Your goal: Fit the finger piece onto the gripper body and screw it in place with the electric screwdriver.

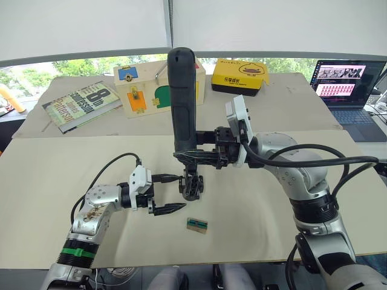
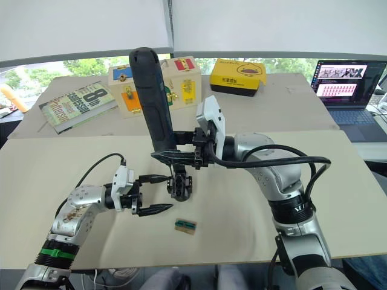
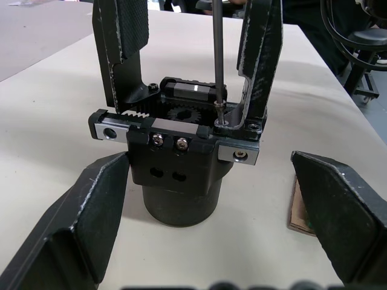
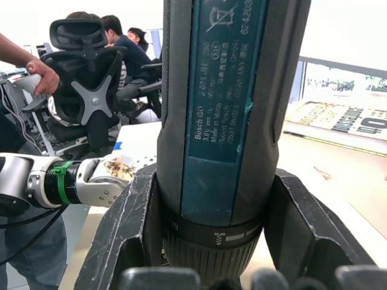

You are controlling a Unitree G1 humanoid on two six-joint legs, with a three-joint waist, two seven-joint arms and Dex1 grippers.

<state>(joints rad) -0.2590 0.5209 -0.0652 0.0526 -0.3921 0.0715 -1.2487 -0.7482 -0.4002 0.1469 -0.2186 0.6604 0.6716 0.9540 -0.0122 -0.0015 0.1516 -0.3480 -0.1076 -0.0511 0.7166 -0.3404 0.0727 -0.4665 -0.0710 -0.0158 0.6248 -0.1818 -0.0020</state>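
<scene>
Left eye view shows the right gripper (image 1: pixel 195 156) clamped around the lower end of the electric screwdriver (image 1: pixel 182 99), which stands nearly upright over the middle of the pale table (image 1: pixel 254 211), its thin metal bit pointing down into the gripper body (image 1: pixel 191 185). That small black block sits on the tabletop directly beneath the tool. From the left wrist view, the bit (image 3: pixel 216 54) meets a screw on top of the gripper body (image 3: pixel 175 151), at the foot of the finger piece (image 3: pixel 261 54), which stands upright on the block opposite a second black finger. The left gripper (image 1: pixel 167 193) waits just beside the block with its two black fingers spread apart, touching nothing; in its own wrist view, the fingers (image 3: pixel 72 223) flank the block on either side. A small green-and-tan block (image 1: pixel 197 225) lies flat on the table near the gripper body. Farther back rest a magazine (image 1: pixel 81 104), a wooden box (image 1: pixel 145 87) with coloured panels, a yellow box (image 1: pixel 240 75) and an open laptop (image 1: pixel 346 84). Right wrist view catches seated people (image 4: pixel 124 54) at desks beyond the tool's blue label.
</scene>
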